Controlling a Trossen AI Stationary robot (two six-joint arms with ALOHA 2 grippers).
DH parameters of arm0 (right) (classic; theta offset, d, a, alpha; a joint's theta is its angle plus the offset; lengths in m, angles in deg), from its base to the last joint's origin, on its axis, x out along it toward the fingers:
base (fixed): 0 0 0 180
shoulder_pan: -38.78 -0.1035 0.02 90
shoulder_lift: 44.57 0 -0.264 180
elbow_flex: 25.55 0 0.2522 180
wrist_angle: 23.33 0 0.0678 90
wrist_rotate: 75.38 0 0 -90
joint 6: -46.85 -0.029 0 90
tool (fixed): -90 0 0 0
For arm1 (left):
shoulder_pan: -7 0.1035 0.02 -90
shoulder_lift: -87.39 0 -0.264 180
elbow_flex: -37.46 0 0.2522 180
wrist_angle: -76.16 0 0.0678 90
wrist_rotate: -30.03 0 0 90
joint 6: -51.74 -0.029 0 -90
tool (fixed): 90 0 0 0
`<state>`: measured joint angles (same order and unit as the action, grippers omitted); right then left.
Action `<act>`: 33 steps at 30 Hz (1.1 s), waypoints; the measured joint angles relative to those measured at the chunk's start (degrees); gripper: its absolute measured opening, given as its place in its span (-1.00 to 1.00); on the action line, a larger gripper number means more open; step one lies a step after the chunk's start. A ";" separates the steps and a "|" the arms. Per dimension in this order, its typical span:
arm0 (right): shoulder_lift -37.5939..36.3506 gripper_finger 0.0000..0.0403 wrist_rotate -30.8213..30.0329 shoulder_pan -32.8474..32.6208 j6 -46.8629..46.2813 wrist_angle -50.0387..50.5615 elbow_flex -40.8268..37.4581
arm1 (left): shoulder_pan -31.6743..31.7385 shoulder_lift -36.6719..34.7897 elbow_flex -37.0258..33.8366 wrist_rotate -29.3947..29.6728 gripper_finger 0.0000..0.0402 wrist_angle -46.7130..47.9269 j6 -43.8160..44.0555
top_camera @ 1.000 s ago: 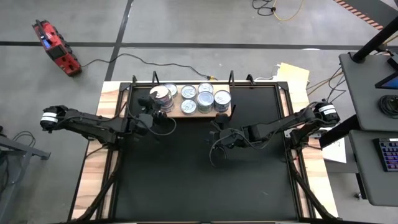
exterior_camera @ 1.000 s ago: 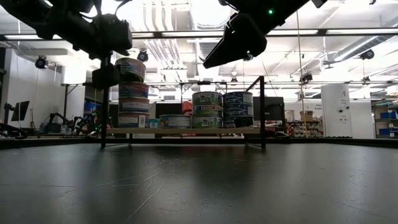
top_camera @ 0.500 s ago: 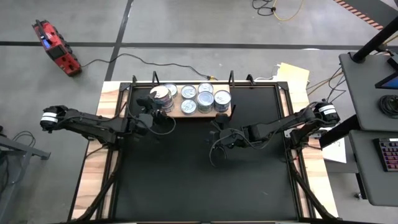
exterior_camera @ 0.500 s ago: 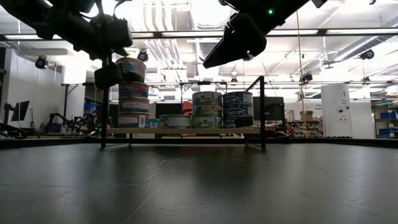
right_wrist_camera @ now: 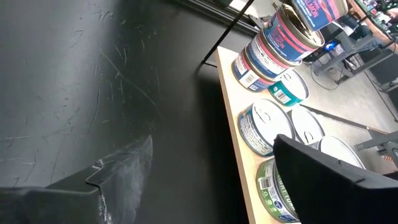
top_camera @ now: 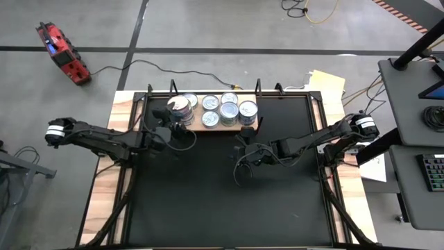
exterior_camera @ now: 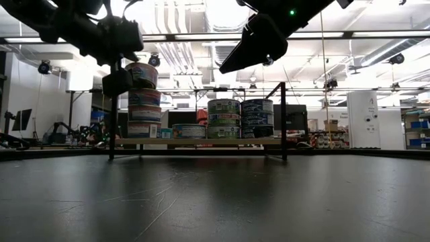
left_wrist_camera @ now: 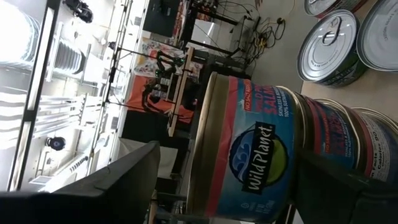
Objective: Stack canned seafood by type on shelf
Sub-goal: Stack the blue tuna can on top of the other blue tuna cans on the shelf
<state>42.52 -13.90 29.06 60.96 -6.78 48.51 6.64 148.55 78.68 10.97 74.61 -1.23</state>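
left gripper (exterior_camera: 119,75) sits at the top can (exterior_camera: 140,74) of the tall stack at the shelf's left end. in my left wrist view the two fingers stand spread either side of that can; i can't tell for sure if the pads are touching its sides, so i'd call it a wide stance around the can, grip unconfirmed. the can sits tilted and off-centre above the three below it, so it doesn't look squarely seated on its matching labels.

shelf (top_camera: 195,128) is the wooden board at the table's far edge. right of the tall stack: a single low can (exterior_camera: 189,131), then two stacks of three (exterior_camera: 224,119), grouped by label as far as i can read.

right gripper (top_camera: 244,157) hangs over bare table in front of the shelf, fingers apart, holding nothing, clear of the left arm's work.
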 joint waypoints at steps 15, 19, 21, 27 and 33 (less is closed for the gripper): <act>0.00 0.60 0.00 0.00 -0.20 0.02 0.00 | -0.02 2.35 0.00 0.61 0.75 -0.22 -0.04; 0.00 0.58 0.00 0.00 -0.20 0.02 0.00 | -0.02 2.35 0.00 0.61 0.75 -0.18 -0.04; 0.00 0.58 0.00 0.00 -0.20 0.02 0.00 | -0.02 2.37 0.00 0.81 0.75 -0.17 -0.03; 0.00 0.63 0.00 0.00 -0.20 0.04 -0.04 | 0.00 2.41 0.00 3.52 0.75 0.15 -0.76; 0.00 0.62 0.00 0.00 -0.24 0.04 -0.07 | 0.00 2.61 0.00 3.60 0.75 0.11 1.27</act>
<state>42.52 -13.90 29.06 60.72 -6.74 48.44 6.64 151.16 78.68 14.57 74.72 0.05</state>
